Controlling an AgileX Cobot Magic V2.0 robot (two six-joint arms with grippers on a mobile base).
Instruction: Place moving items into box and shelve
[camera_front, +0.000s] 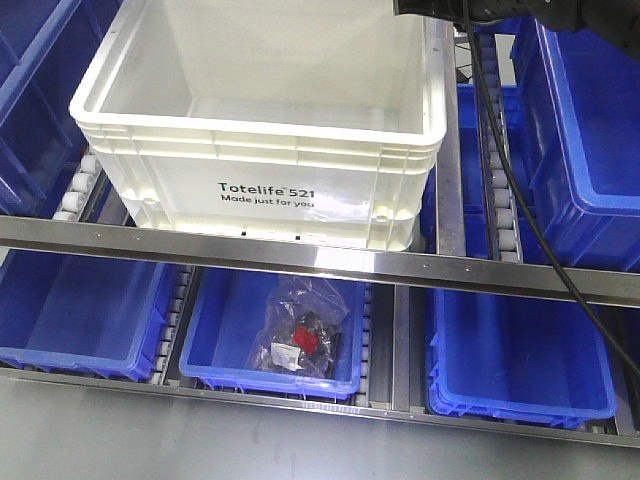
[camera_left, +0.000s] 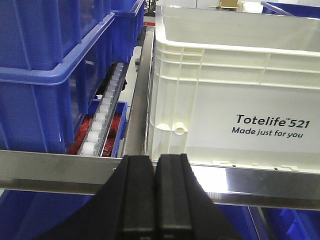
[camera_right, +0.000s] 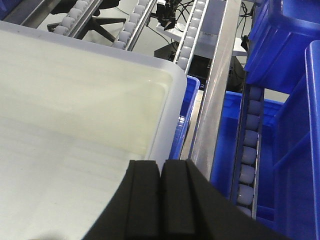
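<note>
The box (camera_front: 260, 125) is a large white crate printed "Totelife 521". It stands on the upper shelf rollers behind a metal rail. My left gripper (camera_left: 156, 159) is shut on nothing and sits low in front of that rail, facing the box (camera_left: 225, 100) near its left front corner. Over the inside of the box (camera_right: 100, 100), close to a corner of its rim, my right gripper (camera_right: 161, 164) hangs shut and empty. The moving items are out of view; the part of the box floor that shows is bare.
A steel rail (camera_front: 300, 255) crosses the shelf front. Blue bins (camera_front: 80, 310) fill the lower level, and one holds a clear bag (camera_front: 300, 330) of dark parts. More blue bins (camera_front: 585, 140) flank the box on both sides. Roller tracks (camera_right: 247, 150) run between the lanes.
</note>
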